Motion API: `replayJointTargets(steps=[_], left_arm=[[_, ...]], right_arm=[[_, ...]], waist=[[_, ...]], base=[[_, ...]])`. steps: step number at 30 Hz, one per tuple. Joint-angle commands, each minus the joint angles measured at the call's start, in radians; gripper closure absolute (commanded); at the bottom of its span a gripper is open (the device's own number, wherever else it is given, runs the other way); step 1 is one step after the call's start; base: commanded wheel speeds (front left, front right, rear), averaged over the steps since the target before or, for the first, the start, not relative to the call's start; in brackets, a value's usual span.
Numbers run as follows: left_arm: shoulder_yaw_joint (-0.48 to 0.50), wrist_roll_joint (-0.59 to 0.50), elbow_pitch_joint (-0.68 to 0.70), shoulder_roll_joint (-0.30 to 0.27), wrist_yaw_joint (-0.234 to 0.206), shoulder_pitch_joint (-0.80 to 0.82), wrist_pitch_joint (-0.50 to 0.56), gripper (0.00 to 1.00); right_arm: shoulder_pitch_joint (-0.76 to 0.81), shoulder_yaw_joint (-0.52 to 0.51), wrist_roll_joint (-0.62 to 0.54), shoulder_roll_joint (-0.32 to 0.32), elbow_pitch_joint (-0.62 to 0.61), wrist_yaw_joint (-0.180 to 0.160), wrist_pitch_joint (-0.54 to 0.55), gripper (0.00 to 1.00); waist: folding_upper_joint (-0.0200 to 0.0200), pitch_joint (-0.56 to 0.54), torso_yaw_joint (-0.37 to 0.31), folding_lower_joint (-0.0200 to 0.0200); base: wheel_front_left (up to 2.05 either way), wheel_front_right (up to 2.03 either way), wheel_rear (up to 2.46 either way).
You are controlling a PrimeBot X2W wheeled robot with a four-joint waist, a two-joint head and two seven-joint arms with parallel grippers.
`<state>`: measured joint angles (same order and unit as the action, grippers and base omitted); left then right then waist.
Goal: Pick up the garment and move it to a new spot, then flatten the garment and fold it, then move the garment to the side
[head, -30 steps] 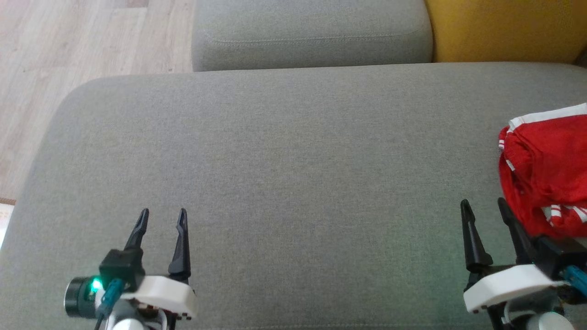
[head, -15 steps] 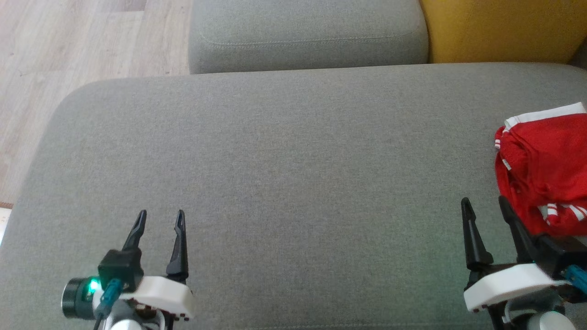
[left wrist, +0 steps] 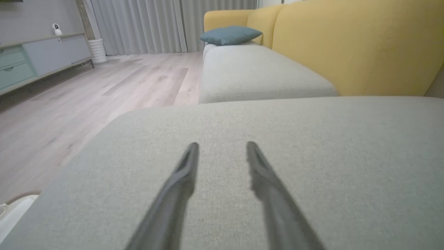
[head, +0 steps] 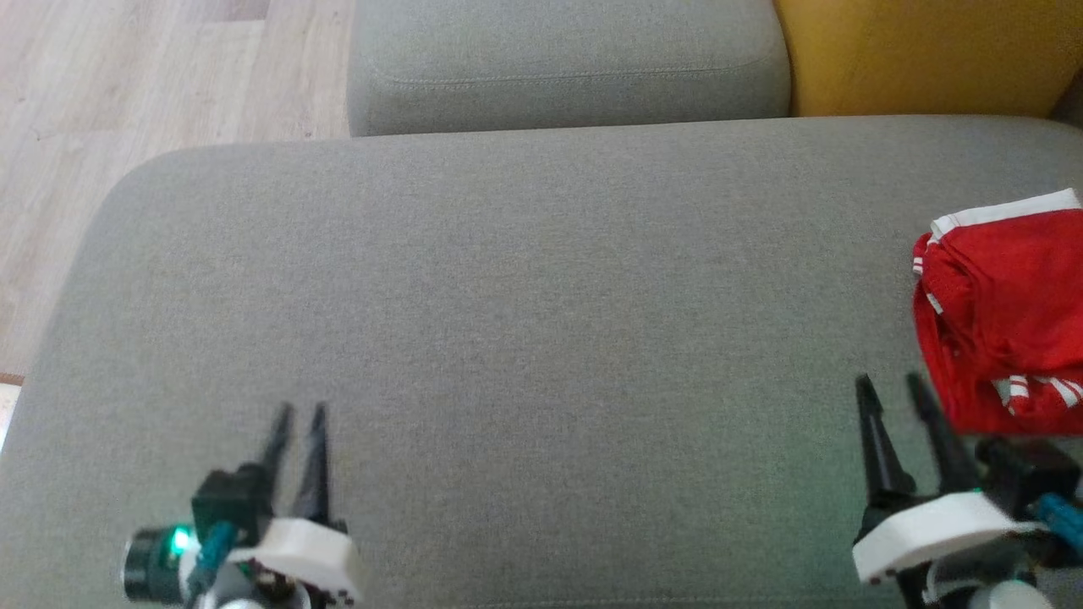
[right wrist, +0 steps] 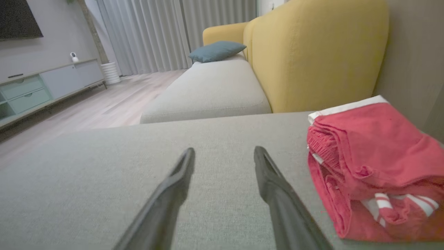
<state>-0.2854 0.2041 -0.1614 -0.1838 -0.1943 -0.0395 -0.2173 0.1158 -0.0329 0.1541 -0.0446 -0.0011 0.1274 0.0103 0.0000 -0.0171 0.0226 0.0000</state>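
Finds the garment (head: 1007, 313) as a red bundle with white stripes, folded over on itself, at the far right edge of the grey seat cushion (head: 525, 321), near the yellow backrest (head: 922, 51). Looks already folded and put to the side, to judge from the layered edges in the right wrist view. Shows the left hand (head: 300, 414) low at the left over bare cushion, well apart from the garment, fingers clearly nearer to each other than a second ago yet not touching; holds nothing. Shows the right hand (head: 890, 385) low at the right, just beside the near corner of the garment and not touching it in the right wrist view; also a little narrower than before, with a plain gap between the fingers, and grips nothing either. Appears a bit blurred and lower in the head view for both hands, so probably drawing back toward the body while closing. Means, as a judgement, no new grasp in preparation: no cloth between any fingers, no reach toward the bundle. Suggests the last step as done, with only the retreat to rest left. Cannot tell from here whether the fold stays neat under its top layer.
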Motion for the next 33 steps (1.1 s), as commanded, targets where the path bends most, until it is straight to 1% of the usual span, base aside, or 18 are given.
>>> replayJointTargets(steps=[1,2,33], left_arm=[[-0.001,0.000,-0.013,0.003,0.000,-0.005,0.001,1.00],[-0.002,0.000,-0.030,0.007,0.000,-0.015,0.002,1.00],[0.076,0.352,-0.045,0.025,0.078,0.023,0.067,1.00]], right_arm=[[0.002,0.000,0.000,0.000,0.016,0.000,0.000,1.00],[0.006,0.000,0.000,0.000,0.035,0.000,0.000,1.00],[-0.048,0.001,0.366,-0.016,0.084,0.001,0.008,1.00]], waist=[[0.0000,0.000,0.000,0.0000],[0.0000,0.000,0.000,0.0000],[0.0000,0.005,-0.005,0.0000]], base=[[0.00,0.00,0.00],[0.00,0.00,0.00],[0.00,0.00,0.00]])
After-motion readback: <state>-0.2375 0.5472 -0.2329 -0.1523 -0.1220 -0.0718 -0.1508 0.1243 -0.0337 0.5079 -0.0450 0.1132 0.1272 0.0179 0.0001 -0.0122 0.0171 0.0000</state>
